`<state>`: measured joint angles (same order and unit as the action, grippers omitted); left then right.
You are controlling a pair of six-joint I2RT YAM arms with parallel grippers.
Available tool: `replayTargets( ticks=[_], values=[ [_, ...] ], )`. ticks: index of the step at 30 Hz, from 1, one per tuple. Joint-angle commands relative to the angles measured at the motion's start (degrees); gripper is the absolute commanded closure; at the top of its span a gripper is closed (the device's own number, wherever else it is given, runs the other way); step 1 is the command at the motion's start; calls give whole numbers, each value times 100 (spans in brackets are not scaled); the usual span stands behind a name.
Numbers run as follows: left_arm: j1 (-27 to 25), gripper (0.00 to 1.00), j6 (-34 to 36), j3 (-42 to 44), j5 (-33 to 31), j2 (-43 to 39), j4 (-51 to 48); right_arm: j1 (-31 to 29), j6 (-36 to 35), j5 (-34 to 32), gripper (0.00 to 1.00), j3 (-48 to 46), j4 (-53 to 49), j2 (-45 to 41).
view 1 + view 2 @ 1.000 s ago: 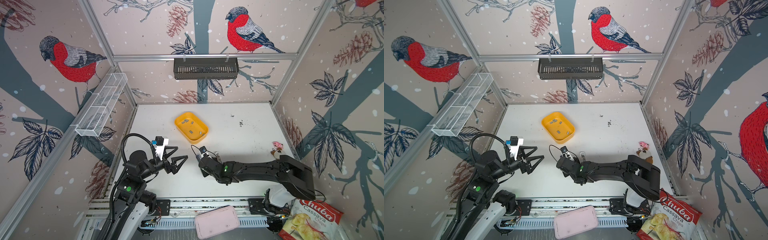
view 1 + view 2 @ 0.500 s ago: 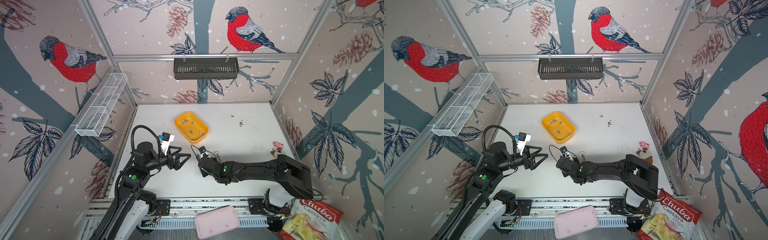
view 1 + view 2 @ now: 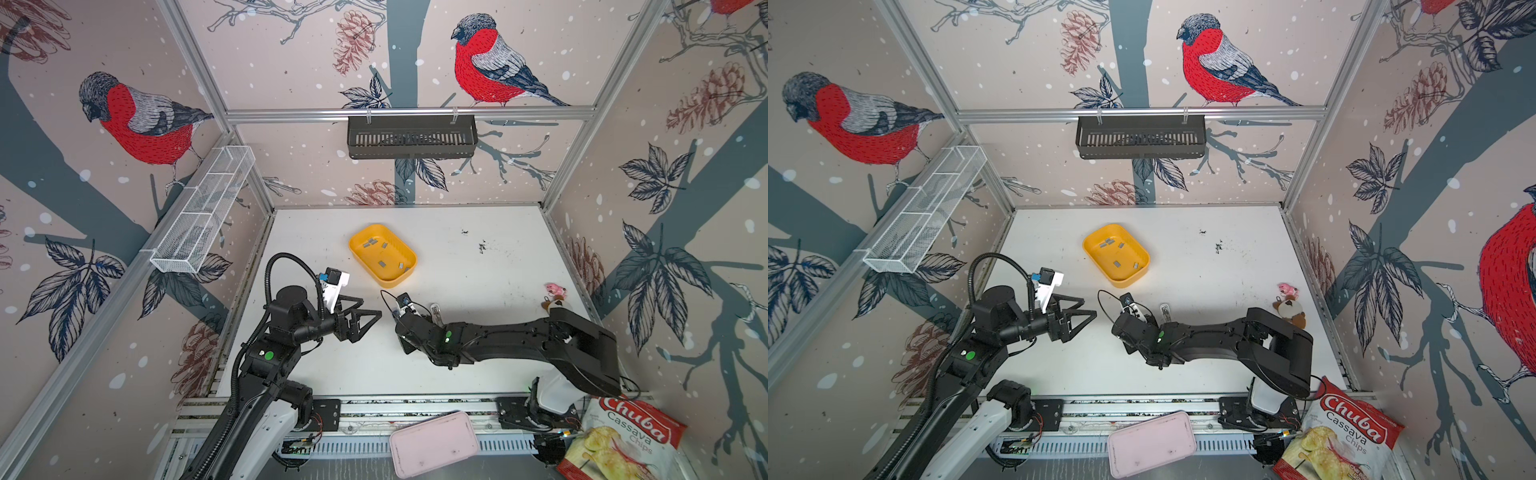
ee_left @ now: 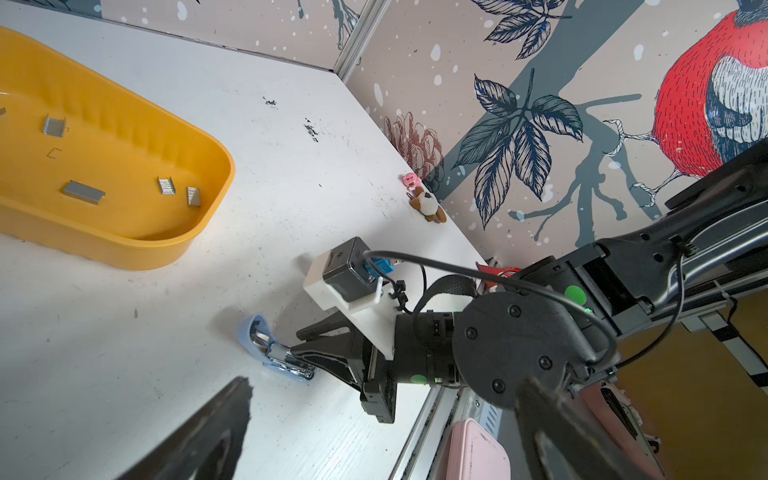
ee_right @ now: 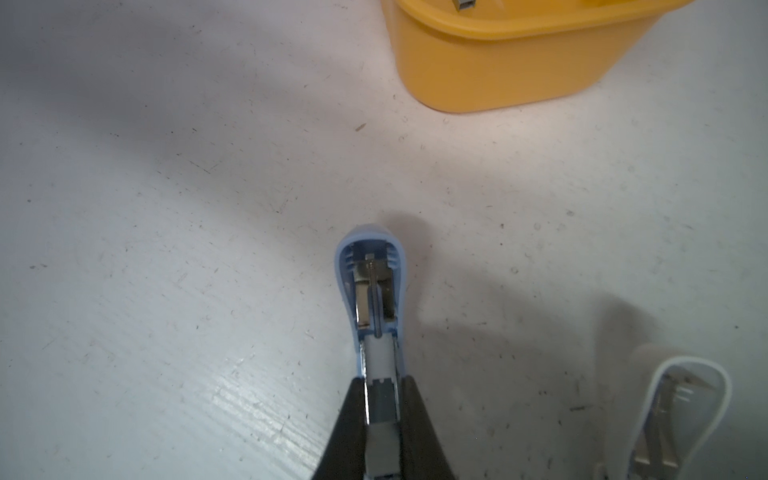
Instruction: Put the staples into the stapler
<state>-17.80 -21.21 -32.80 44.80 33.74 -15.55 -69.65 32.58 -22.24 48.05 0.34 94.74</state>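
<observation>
Left tool (image 3: 371, 306): fingers spread wide apart, raised over the desk (image 3: 478, 266), pointing toward the right tool.
Right tool (image 5: 382, 386): clamped on the metal rail of the blue stapler (image 5: 374, 291), low at the desk.
Blue stapler: hinged open, its lid lying ahead of the fingertips.
Staples (image 4: 83, 192): grey strips inside the yellow tray (image 4: 224, 166), well apart from both tools, farther back.
White stapler (image 5: 681, 399): lies just beside the right tool.

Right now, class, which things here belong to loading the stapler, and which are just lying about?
Job: blue stapler, gripped by the right gripper; staples; yellow tray holding them; open left gripper.
Lying about: white stapler; plush toys; chips bag; pink case.
</observation>
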Motion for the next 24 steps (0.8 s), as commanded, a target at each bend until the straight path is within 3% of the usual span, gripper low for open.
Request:
replayTargets(
  ticks=[1, 24],
  values=[
    [5, 2, -6, 12, 64, 0, 186, 11, -84, -17, 88, 85, 76, 58],
    [5, 2, -6, 20, 48, 73, 196, -5, -94, -35, 88, 66, -69, 103]
  ],
)
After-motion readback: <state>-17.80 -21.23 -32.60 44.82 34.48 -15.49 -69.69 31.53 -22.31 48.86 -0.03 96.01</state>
